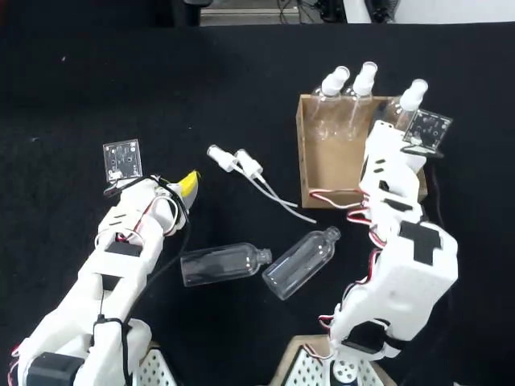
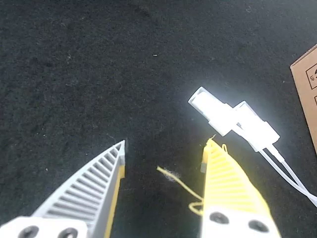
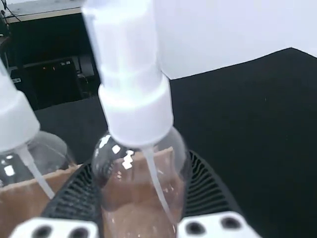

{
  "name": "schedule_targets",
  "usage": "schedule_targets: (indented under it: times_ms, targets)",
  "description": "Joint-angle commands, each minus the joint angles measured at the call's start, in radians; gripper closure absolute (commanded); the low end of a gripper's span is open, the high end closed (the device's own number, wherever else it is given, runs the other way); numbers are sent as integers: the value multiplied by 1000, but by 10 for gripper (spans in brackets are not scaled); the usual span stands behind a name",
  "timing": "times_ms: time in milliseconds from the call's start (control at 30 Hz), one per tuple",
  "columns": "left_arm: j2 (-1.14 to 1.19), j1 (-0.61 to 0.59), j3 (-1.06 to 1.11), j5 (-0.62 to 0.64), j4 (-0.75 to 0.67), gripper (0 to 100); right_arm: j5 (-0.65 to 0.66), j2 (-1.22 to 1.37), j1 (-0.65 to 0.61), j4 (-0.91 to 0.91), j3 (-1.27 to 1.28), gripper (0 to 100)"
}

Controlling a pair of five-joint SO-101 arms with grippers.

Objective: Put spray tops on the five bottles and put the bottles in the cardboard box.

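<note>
The capped bottle (image 3: 138, 168) is gripped between the right jaws, the cardboard box (image 1: 303, 153) wall just beyond them. Seat it upright beside the two boxed bottles (image 1: 354, 112) before letting go (it looks tippy). Left jaws gape, spray tops (image 2: 233, 119) just ahead.

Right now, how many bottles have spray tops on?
3. Two capped bottles stand in the cardboard box along its far wall; the third bottle is in the right end effector at the box's far right corner.

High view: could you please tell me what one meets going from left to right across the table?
left tool → two loose spray tops → two capped bottles → third capped bottle, in the right tool.
</note>
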Motion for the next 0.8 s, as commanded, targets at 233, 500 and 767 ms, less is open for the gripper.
schedule_targets:
  times_ms: [233, 500, 767]
  targets:
    - [-25, 15, -10, 3, -20, 750, 44, -2, 2, 301, -216, 986]
    - [-25, 15, -10, 3, -20, 750, 49, -2, 2, 339, -236, 986]
    - [-25, 15, -10, 3, -18, 750, 44, -1, 6, 331, -234, 986]
